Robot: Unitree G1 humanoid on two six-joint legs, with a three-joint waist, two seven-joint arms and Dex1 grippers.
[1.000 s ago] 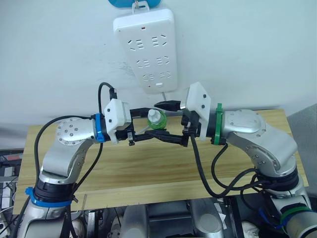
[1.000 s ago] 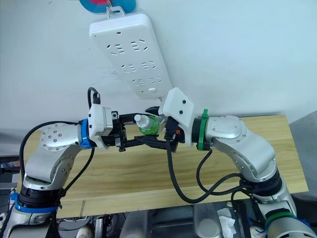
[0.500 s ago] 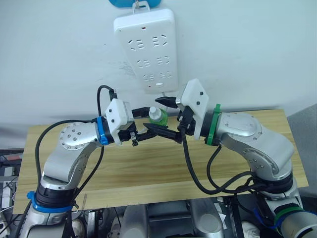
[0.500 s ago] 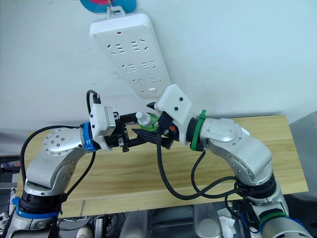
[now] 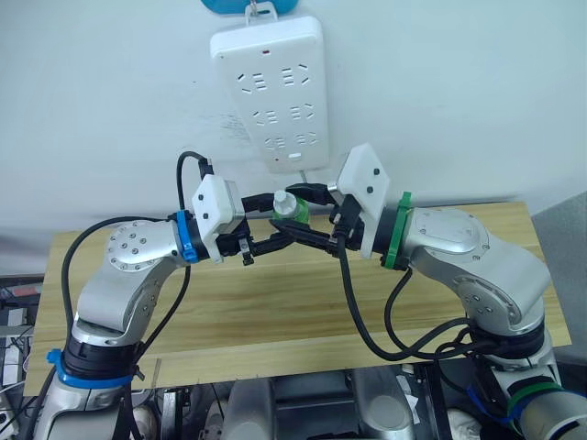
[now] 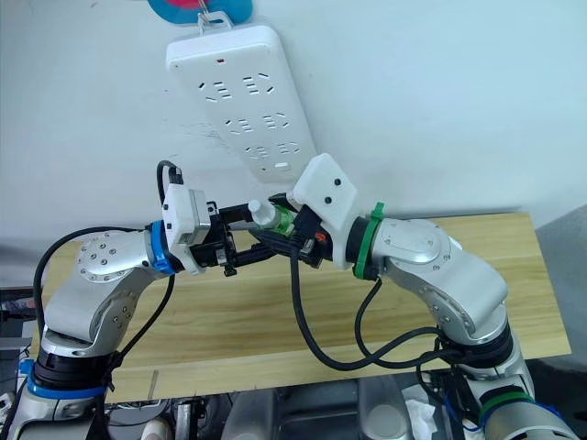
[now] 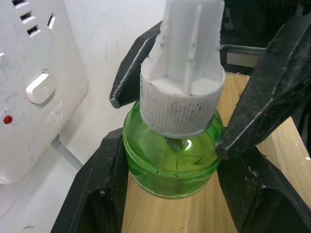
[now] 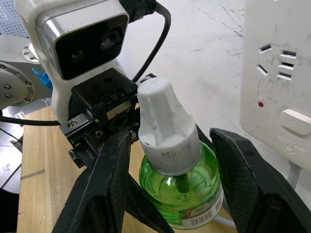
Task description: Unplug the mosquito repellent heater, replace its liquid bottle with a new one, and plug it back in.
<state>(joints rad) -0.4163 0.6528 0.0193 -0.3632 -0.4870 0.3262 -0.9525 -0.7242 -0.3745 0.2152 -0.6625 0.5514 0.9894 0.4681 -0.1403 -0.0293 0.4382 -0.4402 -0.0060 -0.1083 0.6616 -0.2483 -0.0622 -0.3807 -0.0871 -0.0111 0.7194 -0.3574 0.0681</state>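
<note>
Above a light wooden bench [image 5: 275, 312] set against a plain white wall [image 5: 477, 101], two robot arms meet in mid-air. Between them is the new bottle [image 5: 289, 208], small, translucent green, with a ribbed white screw cap [image 8: 163, 128]. The left gripper [image 5: 266, 223] is clamped on the bottle's green body, one black finger pressed against each side, as the left wrist view shows. The right gripper [image 5: 305, 214] reaches in from the opposite side, its two black fingers spread on either side of the bottle; whether they touch it cannot be told. The bottle is held clear of the bench. Just above both grippers, a large white power strip [image 5: 269, 87] hangs on the wall from a blue hook [image 5: 249, 5]. It has rows of sockets, a small red light and a white switch [image 7: 41, 88] near its lower end. A white cord [image 7: 65, 151] leaves that end, close behind the bottle.
</note>
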